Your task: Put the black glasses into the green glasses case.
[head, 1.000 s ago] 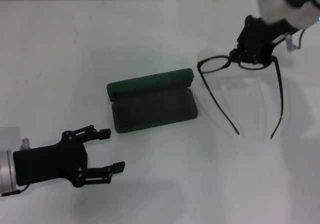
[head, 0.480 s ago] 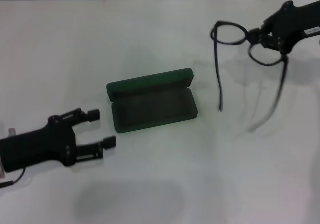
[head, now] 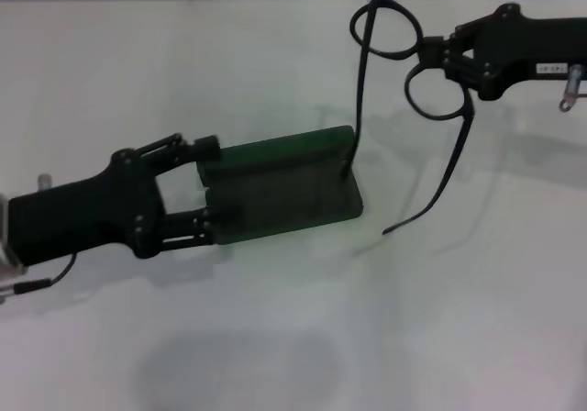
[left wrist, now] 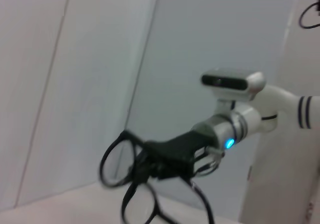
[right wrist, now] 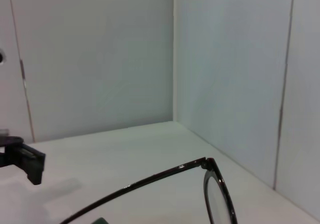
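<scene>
The black glasses (head: 404, 53) are up in the air, over the far right part of the white table (head: 303, 338). They are not in the case yet. The right gripper (head: 451, 60) pinches them at the middle of the frame, between the two round lenses. The two thin side arms of the glasses hang down. One tip hangs right by the far right corner of the case, but it is hard to say if it touches. The other tip hangs near the table, to the right of the case.

In the left wrist view, the glasses (left wrist: 131, 184) show in the grip of the right gripper (left wrist: 150, 166), with a white arm behind it. In the right wrist view, one lens and one side arm of the glasses (right wrist: 210, 184) show close up.

The green glasses case (head: 284, 186) lies open in the middle of the table, with its lid on the far side.

The left gripper (head: 206, 182) is high above the left end of the case. Its fingers are spread apart, one over the far side and one over the near side of that end. It is not squeezing anything.
</scene>
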Robot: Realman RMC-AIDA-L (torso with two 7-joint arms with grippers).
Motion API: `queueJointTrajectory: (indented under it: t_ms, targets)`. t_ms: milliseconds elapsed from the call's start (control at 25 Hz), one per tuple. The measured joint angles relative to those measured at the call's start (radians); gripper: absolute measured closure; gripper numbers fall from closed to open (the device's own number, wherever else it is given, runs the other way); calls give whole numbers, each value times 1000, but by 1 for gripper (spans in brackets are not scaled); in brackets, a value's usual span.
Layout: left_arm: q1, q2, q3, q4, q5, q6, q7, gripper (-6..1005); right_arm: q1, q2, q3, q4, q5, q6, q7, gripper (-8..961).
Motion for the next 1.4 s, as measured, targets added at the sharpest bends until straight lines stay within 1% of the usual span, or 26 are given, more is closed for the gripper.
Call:
queueJointTrajectory:
  t_ms: [120, 360, 520, 680, 760, 880, 1080, 1360, 1400]
  targets:
    - [-30, -4, 16, -29, -24, 26, 62, 117, 6, 1, 0, 27, 9, -2, 3, 902]
    - [-57, -1, 26, -136, -173, 69, 244, 248, 10, 1, 1, 56, 28, -17, 10, 902]
    - [-78, -3, 27, -142, -175, 82, 258, 331, 28, 0, 1, 102, 31, -23, 0, 902]
    - [-118, -5, 27, -191, -173, 83, 292, 414, 41, 3, 2, 138, 39, -27, -6, 902]
    - [-124, -5, 28, -197, -172, 83, 301, 456, 52, 3, 2, 156, 45, -33, -2, 902]
    - [-134, -5, 51, -204, -172, 84, 327, 668, 71, 3, 1, 182, 48, -39, 19, 902]
    - [-139, -6, 89, -205, -176, 85, 353, 895, 94, 3, -13, 192, 48, -50, 67, 902]
    - [-144, -10, 91, -207, -177, 85, 378, 1001, 127, 6, -25, 235, 48, -53, 85, 901]
    - [-151, -11, 91, -212, -177, 84, 384, 1001, 130, 7, -27, 238, 48, -55, 85, 901]
